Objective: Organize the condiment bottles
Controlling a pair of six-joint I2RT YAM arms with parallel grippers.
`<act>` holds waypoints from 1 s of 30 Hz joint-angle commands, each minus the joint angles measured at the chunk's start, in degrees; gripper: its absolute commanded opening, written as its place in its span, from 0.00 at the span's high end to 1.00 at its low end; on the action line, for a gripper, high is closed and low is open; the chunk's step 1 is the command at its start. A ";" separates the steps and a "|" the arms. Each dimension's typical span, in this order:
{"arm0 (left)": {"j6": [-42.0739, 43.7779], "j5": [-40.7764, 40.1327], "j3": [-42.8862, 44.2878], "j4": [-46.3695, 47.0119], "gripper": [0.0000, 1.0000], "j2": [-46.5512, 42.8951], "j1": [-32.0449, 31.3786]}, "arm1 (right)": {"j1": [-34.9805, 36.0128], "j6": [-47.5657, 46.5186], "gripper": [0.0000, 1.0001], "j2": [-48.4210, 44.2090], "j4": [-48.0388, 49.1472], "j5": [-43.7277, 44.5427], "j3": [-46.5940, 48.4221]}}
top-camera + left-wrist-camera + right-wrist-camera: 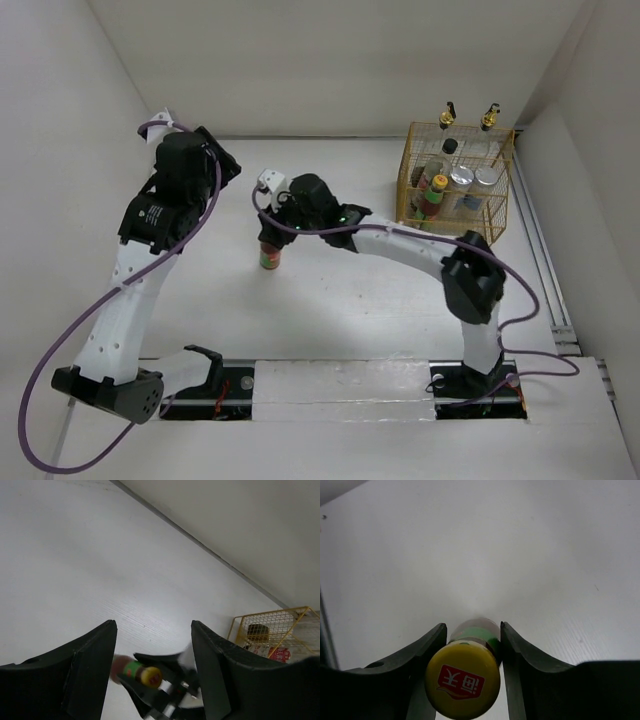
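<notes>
A yellow-capped red/green sauce bottle (270, 255) is held off the table left of centre. My right gripper (283, 228) reaches over it from the right. In the right wrist view my right gripper (472, 627) is shut on the bottle (470, 645) at its neck, with the yellow cap toward the camera. My left gripper (215, 160) is raised at the back left, open and empty. The left wrist view (154, 625) shows the bottle (135, 672) far below between its fingers. The other bottles stand in the yellow wire basket (500, 205), among them two gold spouts (447, 115) and silver caps (462, 176).
The basket stands at the back right near the right wall and also shows in the left wrist view (270, 617). White walls enclose the table at the back and both sides. A metal rail (545, 270) runs along the right edge.
</notes>
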 commanded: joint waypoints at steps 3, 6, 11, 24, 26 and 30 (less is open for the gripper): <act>4.74 6.35 -0.90 7.63 0.42 1.85 -0.18 | -7.36 4.75 0.83 -26.90 5.15 0.81 -4.69; 7.99 11.57 -1.44 12.21 0.41 2.56 -0.18 | -13.69 4.75 0.85 -36.93 -3.36 4.77 -6.80; 11.86 21.14 -1.70 16.35 0.39 7.03 -1.84 | -28.95 4.75 0.87 -47.66 -19.52 13.64 -4.97; 14.85 27.46 7.70 18.99 0.37 18.20 -7.74 | -52.28 4.23 0.91 -53.83 -25.46 15.68 -8.02; 14.85 28.70 7.70 19.52 0.36 18.20 -7.74 | -55.44 5.36 0.91 -53.13 -20.28 14.27 -12.76; 15.38 29.94 7.70 19.52 0.30 18.82 -7.74 | -57.65 5.37 0.92 -50.24 -13.33 12.43 -15.95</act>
